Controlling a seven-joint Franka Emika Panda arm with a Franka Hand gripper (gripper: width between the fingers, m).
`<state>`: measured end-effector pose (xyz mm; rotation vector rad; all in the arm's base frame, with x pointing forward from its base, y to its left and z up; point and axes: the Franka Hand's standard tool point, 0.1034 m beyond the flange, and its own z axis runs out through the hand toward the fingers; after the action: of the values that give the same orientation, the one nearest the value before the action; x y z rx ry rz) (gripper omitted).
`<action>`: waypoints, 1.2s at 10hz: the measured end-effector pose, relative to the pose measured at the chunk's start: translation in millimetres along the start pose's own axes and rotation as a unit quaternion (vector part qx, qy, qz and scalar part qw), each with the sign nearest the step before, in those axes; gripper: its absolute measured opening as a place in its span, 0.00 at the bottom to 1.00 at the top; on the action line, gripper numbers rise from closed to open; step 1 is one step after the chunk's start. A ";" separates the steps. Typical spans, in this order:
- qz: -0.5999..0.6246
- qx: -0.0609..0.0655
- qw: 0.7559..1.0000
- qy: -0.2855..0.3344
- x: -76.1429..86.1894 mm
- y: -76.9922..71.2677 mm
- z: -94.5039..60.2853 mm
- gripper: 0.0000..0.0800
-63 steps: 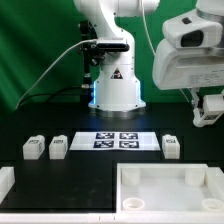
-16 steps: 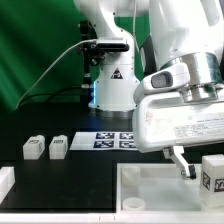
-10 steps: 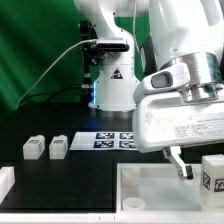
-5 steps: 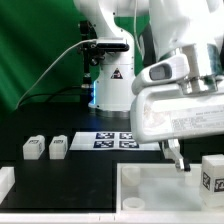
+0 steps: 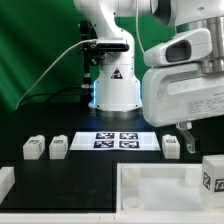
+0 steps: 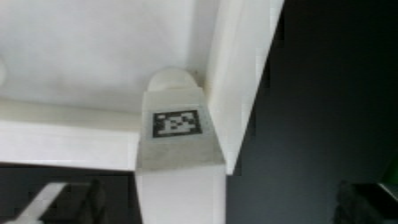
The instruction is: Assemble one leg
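Exterior view showed the hand (image 5: 187, 130), open or closed unclear, above the upright leg (image 5: 213, 176), which an off-centre descent might topple.

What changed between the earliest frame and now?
The gripper came down low over the base, then lifted back up. A leg that was in the gripper at first now stands at the base's right end in the exterior view. Unmoved: the other legs, the marker board and the base.
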<state>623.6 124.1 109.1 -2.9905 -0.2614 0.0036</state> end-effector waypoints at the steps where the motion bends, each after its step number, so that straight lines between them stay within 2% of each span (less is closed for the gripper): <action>1: 0.002 0.005 0.999 -0.035 1.6 4.8 7.1 0.81; 2: 0.005 0.011 0.998 -0.069 1.5 9.1 13.1 0.81; 3: 0.007 0.007 0.999 -0.043 11.3 13.5 16.5 0.81; 6: 0.018 0.007 0.999 -0.039 10.0 15.4 27.6 0.81; 8: 0.018 0.007 0.999 -0.039 10.1 15.4 27.6 0.78; 9: 0.018 0.007 0.999 -0.039 10.0 15.4 27.6 0.55; 10: 0.018 0.007 0.999 -0.039 10.0 15.4 27.7 0.55; 11: 0.018 0.006 0.999 -0.039 10.0 17.0 27.5 0.37; 12: 0.022 0.006 0.999 -0.039 10.0 17.1 27.5 0.37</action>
<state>636.0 112.9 79.6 -2.9878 -0.2047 0.1266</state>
